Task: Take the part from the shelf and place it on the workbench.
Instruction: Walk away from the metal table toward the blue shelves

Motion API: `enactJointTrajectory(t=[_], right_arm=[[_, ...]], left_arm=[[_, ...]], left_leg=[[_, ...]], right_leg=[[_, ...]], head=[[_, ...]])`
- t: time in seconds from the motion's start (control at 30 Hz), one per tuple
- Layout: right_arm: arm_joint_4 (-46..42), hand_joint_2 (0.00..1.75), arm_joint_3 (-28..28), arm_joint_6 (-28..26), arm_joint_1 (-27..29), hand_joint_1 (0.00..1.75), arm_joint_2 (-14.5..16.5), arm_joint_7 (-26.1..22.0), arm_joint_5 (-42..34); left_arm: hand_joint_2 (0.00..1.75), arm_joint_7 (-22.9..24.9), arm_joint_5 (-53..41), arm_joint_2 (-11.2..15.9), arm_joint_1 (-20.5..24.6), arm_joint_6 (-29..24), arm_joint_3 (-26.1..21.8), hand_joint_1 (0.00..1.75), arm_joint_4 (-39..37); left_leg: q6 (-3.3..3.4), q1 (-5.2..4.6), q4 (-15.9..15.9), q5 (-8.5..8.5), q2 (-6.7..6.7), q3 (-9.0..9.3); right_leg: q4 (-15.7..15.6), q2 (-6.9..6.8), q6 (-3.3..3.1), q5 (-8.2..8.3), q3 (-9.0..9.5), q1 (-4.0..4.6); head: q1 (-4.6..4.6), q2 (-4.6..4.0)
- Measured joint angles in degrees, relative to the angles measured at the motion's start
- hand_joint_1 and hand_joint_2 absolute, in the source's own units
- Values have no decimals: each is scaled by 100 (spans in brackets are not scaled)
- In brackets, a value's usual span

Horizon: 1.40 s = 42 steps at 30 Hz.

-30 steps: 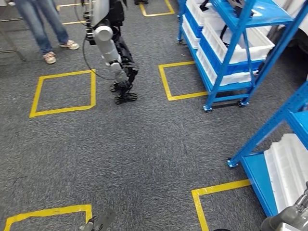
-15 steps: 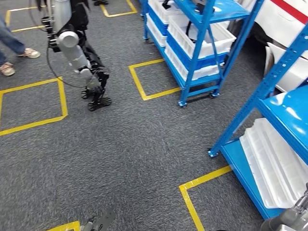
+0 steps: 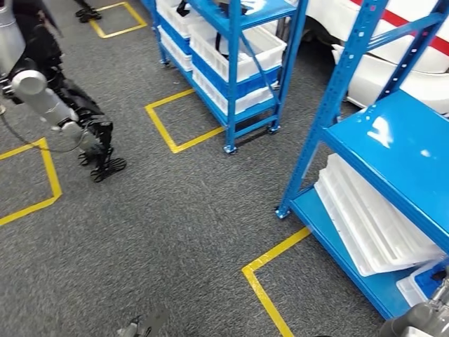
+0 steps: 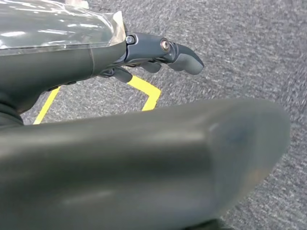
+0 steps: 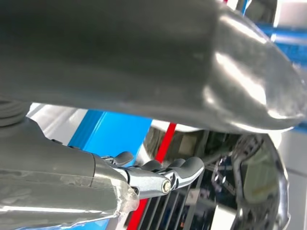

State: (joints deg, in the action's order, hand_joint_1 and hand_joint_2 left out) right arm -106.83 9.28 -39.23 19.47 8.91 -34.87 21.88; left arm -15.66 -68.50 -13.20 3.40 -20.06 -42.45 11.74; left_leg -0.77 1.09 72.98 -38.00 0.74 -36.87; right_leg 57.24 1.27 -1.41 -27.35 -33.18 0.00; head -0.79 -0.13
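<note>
A blue metal shelf (image 3: pixel 402 147) stands close on my right, with flat white trays (image 3: pixel 370 225) stacked on its bottom board. I cannot pick out the part among them. My left hand (image 3: pixel 140 327) hangs low at the bottom edge of the head view. In the left wrist view the left hand (image 4: pixel 108 120) has its fingers (image 4: pixel 163 48) stretched out over grey carpet, holding nothing. My right hand (image 3: pixel 424 316) sits at the bottom right corner beside the shelf. In the right wrist view the right hand (image 5: pixel 145 72) has its fingers (image 5: pixel 170 175) straight and holds nothing.
A second blue shelf (image 3: pixel 233 56) with white bins stands farther back. Another robot (image 3: pixel 52 105) stands at the left on the carpet. A white vehicle with red tape stretched in front of it is behind the shelves. Yellow tape squares (image 3: pixel 175 133) mark the floor.
My view has swung to the right, so the whole scene slid left. The near shelf now shows more of itself and the person's legs have left the picture.
</note>
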Motion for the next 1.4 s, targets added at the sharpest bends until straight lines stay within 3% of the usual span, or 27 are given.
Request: enactJointTrajectory(t=[0.03,0.07,0.1,0.17,0.23,0.3,0.37,0.43,0.5,0.53,0.57,0.6,0.67,0.73,0.77,0.83,0.9,0.97,1.0,1.03,1.07,1.1,1.17,1.2,1.27,1.33,1.4], right_arm=[[7,0,-1,1,7,0,1,3,3],[15,0,-2,1,11,0,1,7,5],[23,0,-1,1,14,0,1,10,7],[36,0,0,1,16,0,2,17,8],[40,0,1,2,25,0,4,26,13],[40,0,-2,1,53,0,4,38,16],[39,0,-4,-3,63,0,3,50,15],[37,0,-3,-7,46,0,3,57,16],[42,0,-3,-7,57,0,3,62,15],[46,0,-5,-8,69,0,2,64,14],[50,0,-7,-8,78,0,2,67,14],[51,0,-8,-9,81,0,1,68,14],[51,0,-8,-9,77,0,1,70,15],[50,0,-9,-9,70,0,1,74,18],[50,0,-10,-11,74,0,1,78,22],[55,0,-16,-16,96,0,2,112,52],[83,0,-33,-19,108,0,4,187,93],[143,0,-65,-17,119,0,6,253,111],[175,0,-85,-14,130,0,7,275,112],[209,0,-109,-7,144,0,7,296,112],[254,0,-148,14,153,0,9,331,112],[316,0,-202,49,159,0,15,367,113],[557,0,-415,184,138,0,50,471,173],[766,0,-591,292,94,0,82,500,226],[1405,0,-1086,552,-78,0,154,511,370],[2374,0,-1740,731,-355,0,190,400,545],[3709,0,-2492,761,-777,0,144,151,712]], left_arm=[[0,2,2,2,-12,-1,-2,0,0],[0,3,3,3,-15,-1,-3,0,0],[0,2,5,4,-13,-2,-4,0,0],[0,1,10,6,-7,-4,-4,0,-1],[0,2,12,7,-6,-9,-5,0,-2],[0,3,11,6,9,-17,-9,0,-2],[0,3,9,4,24,-20,-11,0,-2],[0,3,9,3,13,-20,-12,0,-2],[0,11,9,6,-9,-19,-14,0,-2],[0,16,9,8,-13,-20,-15,0,-2],[0,20,9,9,-11,-19,-15,0,-2],[0,20,9,8,-8,-19,-15,0,-2],[0,20,9,5,2,-18,-15,0,-2],[0,21,9,3,4,-18,-15,0,-2],[0,22,9,2,3,-18,-15,0,-2],[0,20,10,1,10,-20,-15,0,-2],[0,10,14,1,25,-29,-15,0,-2],[0,3,17,3,12,-36,-15,0,-2],[0,4,17,5,-6,-36,-16,0,-2],[0,4,18,7,-23,-36,-16,0,-2],[0,5,19,8,-34,-36,-17,0,-2],[0,5,19,9,-35,-37,-18,0,-2],[0,24,20,10,-32,-43,-24,0,-2],[0,40,20,11,-33,-47,-30,0,-3],[0,79,20,10,-36,-59,-54,0,-4],[0,101,18,-2,-19,-80,-80,0,-4],[0,110,17,-19,1,-107,-101,0,-4]], left_leg=[[-2,2,86,70,-10,-98],[-1,8,-60,255,-25,-88],[-2,20,-392,510,-75,13],[-3,60,-1044,840,-334,255],[23,65,-1277,869,-516,353],[89,49,-1305,873,-441,370],[160,59,-1332,878,-317,395],[209,57,-1345,861,-170,418],[227,42,-1343,833,-10,432],[227,35,-1343,815,64,446],[224,29,-1343,794,133,470],[216,22,-1344,769,193,504],[182,2,-1353,715,303,578],[126,-17,-1374,682,407,620],[99,-26,-1390,672,470,637],[43,-23,-1402,627,517,684],[7,-13,-1117,428,303,587],[-4,-8,-398,100,60,228],[-10,-8,-52,-3,20,33],[-11,-8,144,-4,3,-102],[-10,-5,121,118,-7,-141],[-4,1,-117,341,-35,-82],[12,35,-839,787,-265,167],[25,51,-1105,891,-397,274],[63,56,-1293,884,-528,359],[128,60,-1344,885,-436,386],[198,79,-1383,891,-319,427]], right_leg=[[8,92,2,-10,8,-2],[21,185,11,-24,21,-7],[42,274,29,-47,36,-16],[113,433,87,-105,35,-27],[156,555,157,-129,-2,-45],[152,619,222,-129,-26,-70],[320,373,282,-240,-101,-57],[893,38,327,-534,-380,-46],[1584,-60,352,-775,-751,-60],[1717,-80,353,-758,-833,-62],[1625,-101,343,-633,-801,-61],[1311,-145,319,-426,-653,-52],[554,-406,233,-105,-280,16],[215,-613,154,-53,-127,97],[198,-607,130,-69,-133,123],[148,-459,91,-58,-121,101],[86,-321,35,-38,-76,56],[74,-176,-7,-43,-55,35],[75,-90,-17,-49,-47,35],[76,4,-22,-56,-33,35],[78,101,-18,-65,-16,33],[81,197,-8,-78,9,30],[106,362,35,-119,43,32],[124,433,63,-134,39,32],[133,559,129,-136,7,20],[121,605,196,-136,-6,1],[351,353,273,-276,-119,2]], head=[[1,0],[-1,0],[-1,0],[3,0],[2,0],[-3,0],[14,0],[37,0],[44,0],[44,0],[44,0],[44,0],[43,0],[40,0],[39,0],[34,0],[21,0],[5,0],[-1,0],[-2,0],[-3,0],[-3,0],[-3,0],[-2,0],[0,0],[2,0],[29,0]])
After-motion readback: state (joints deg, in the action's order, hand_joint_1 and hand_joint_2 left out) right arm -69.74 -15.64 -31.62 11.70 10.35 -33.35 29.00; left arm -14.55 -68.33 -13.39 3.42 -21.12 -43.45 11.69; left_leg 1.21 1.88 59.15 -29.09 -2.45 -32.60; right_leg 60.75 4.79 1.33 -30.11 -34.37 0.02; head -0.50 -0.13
